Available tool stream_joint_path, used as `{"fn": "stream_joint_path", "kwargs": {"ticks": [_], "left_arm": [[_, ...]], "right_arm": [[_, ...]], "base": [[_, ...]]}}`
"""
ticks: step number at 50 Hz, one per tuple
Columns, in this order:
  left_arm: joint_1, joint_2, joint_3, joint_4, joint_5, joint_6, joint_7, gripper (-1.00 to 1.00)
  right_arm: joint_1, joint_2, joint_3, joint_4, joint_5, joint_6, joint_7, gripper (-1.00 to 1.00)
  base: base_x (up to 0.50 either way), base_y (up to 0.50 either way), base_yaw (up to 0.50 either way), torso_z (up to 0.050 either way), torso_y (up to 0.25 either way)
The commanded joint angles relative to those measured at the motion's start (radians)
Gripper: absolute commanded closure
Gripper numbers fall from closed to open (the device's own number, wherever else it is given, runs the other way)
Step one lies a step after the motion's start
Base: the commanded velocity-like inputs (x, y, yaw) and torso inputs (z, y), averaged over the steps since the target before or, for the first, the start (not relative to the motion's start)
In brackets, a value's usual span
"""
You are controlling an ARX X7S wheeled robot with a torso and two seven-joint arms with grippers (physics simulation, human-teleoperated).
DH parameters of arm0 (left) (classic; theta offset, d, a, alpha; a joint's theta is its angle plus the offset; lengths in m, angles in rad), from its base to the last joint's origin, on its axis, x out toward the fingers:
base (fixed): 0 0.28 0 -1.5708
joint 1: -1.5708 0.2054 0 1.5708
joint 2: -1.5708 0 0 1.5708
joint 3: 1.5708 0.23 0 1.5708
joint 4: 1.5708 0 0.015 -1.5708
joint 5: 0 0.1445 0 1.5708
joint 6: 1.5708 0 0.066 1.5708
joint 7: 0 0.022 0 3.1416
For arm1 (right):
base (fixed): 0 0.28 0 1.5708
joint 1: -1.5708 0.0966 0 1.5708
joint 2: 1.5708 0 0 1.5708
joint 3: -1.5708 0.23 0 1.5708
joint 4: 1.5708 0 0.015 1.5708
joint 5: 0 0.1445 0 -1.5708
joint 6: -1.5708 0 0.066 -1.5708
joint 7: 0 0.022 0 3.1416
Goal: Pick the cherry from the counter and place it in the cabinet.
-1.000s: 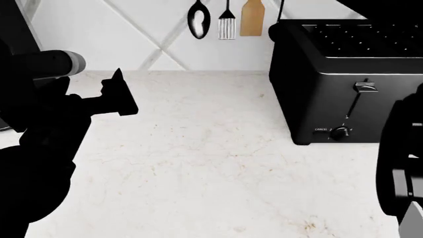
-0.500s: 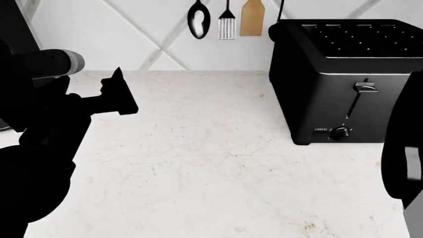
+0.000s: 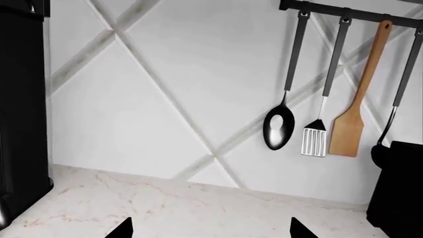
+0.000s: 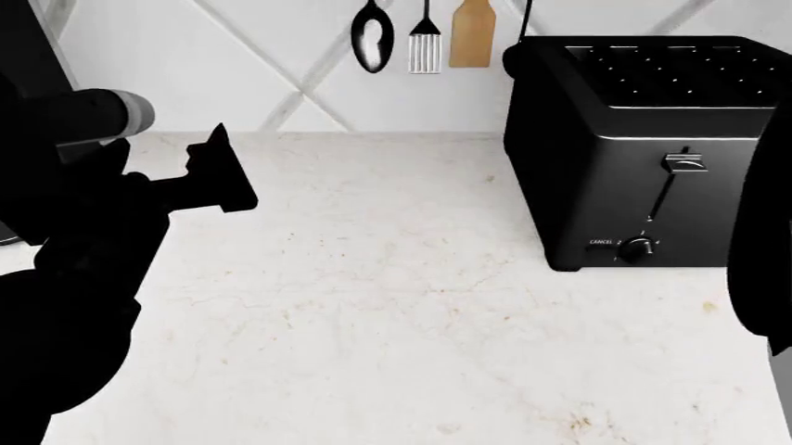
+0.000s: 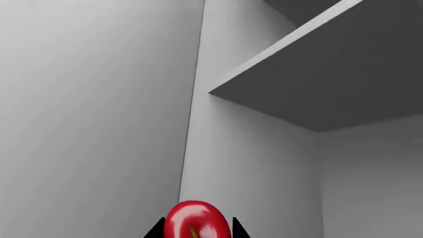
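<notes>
Cherry gripped between the dark jaws of the right gripper, raised in front of grey cabinet walls and the underside of a shelf — well off the surface. Left gripper poised over the white veined surface at about 10 o'clock in the head view, jaws spread wide and holding nothing. Black toaster at 2 o'clock. Ladle, slotted turner and wooden spatula hanging at 12 o'clock — against the diamond-tiled wall.
</notes>
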Motion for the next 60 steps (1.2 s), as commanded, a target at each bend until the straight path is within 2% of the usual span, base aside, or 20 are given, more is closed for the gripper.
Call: {"fn": "stream_joint_path", "kwargs": {"ticks": [1, 12, 22, 29, 40, 49, 60], "left_arm": [[0.005, -0.004, -0.002, 0.003, -0.016, 0.005, -0.010, -1.00], [0.008, -0.013, 0.010, -0.004, -0.029, 0.023, -0.021, -1.00], [0.008, -0.020, 0.018, -0.010, -0.036, 0.037, -0.027, -1.00], [0.011, -0.024, 0.016, -0.009, -0.051, 0.041, -0.038, -1.00], [0.014, -0.030, 0.008, -0.009, -0.073, 0.046, -0.052, -1.00], [0.021, -0.031, 0.007, -0.011, -0.076, 0.056, -0.053, -1.00], [0.030, -0.032, -0.003, -0.005, -0.092, 0.065, -0.062, -1.00]], "right_arm": [[0.091, -0.035, 0.004, 0.181, -0.074, -0.100, -0.011, 1.00], [0.204, -0.080, -0.019, 0.452, -0.165, -0.237, -0.059, 1.00], [0.394, -0.147, -0.039, 0.889, -0.253, -0.417, -0.140, 1.00], [0.382, -0.168, 0.049, 0.896, -0.394, -0.403, -0.087, 1.00], [0.407, -0.200, 0.375, 0.896, -0.763, -0.349, 0.012, 1.00], [0.439, -0.201, 0.353, 0.896, -0.787, -0.313, 0.153, 1.00], [0.471, -0.201, 0.311, 0.896, -0.798, -0.140, 0.297, 1.00]], "base": [[0.00, 0.00, 0.00, 0.000, 0.000], [0.00, 0.00, 0.00, 0.000, 0.000], [0.00, 0.00, 0.00, 0.000, 0.000], [0.00, 0.00, 0.00, 0.000, 0.000], [0.00, 0.00, 0.00, 0.000, 0.000], [0.00, 0.00, 0.00, 0.000, 0.000], [0.00, 0.00, 0.00, 0.000, 0.000]]}}
